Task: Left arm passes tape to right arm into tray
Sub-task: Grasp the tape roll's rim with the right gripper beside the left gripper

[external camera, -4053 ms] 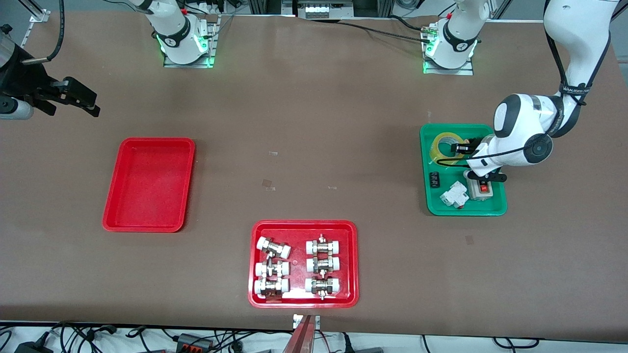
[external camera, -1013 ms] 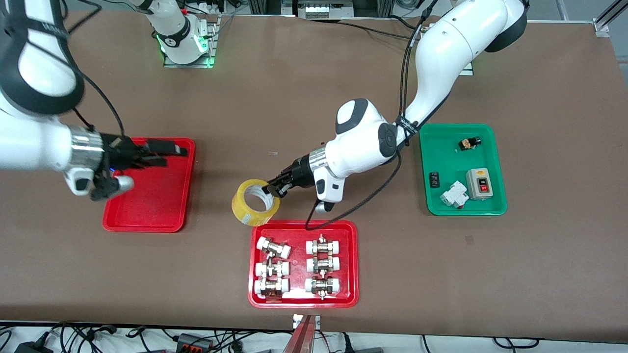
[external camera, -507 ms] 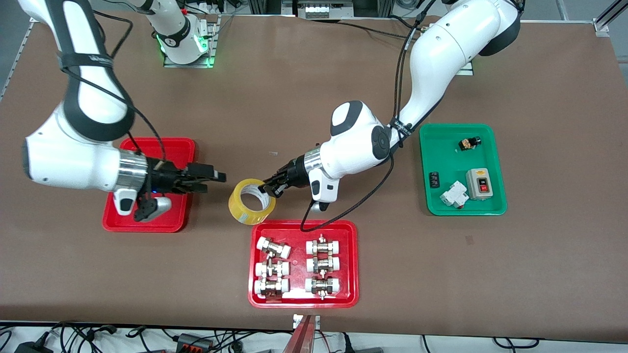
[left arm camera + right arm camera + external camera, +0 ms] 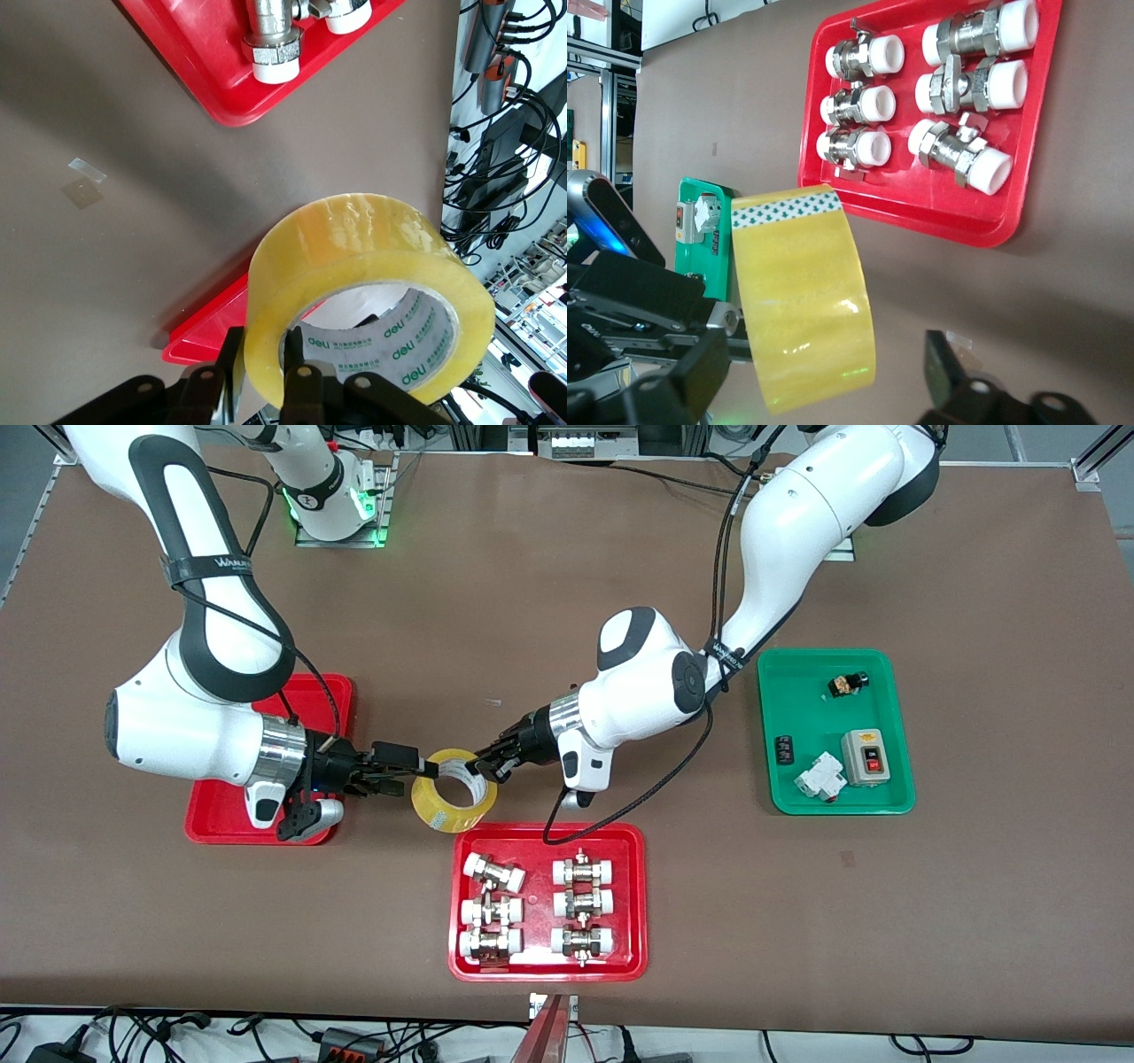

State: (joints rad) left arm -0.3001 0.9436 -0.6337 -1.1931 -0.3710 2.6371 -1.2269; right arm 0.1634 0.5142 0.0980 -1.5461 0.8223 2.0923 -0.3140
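The tape (image 4: 450, 793) is a yellowish roll held on edge over the bare table, between the plain red tray (image 4: 323, 693) and the tray of fittings. My left gripper (image 4: 485, 765) is shut on the roll's wall, with one finger inside the core and one outside; in the left wrist view the left gripper (image 4: 264, 367) clamps the tape (image 4: 354, 239). My right gripper (image 4: 409, 769) is open at the roll's other edge. In the right wrist view the tape (image 4: 806, 301) stands between the spread fingers of the right gripper (image 4: 824, 381), with gaps on both sides.
A red tray (image 4: 633, 903) with several white-capped metal fittings lies just nearer the front camera than the tape. A green tray (image 4: 837, 802) with switches lies toward the left arm's end. The right arm's forearm hangs over the plain red tray.
The right arm has swung in from the plain tray's side, and its open fingers now straddle the tape. The left arm has held the tape almost still over the last half second.
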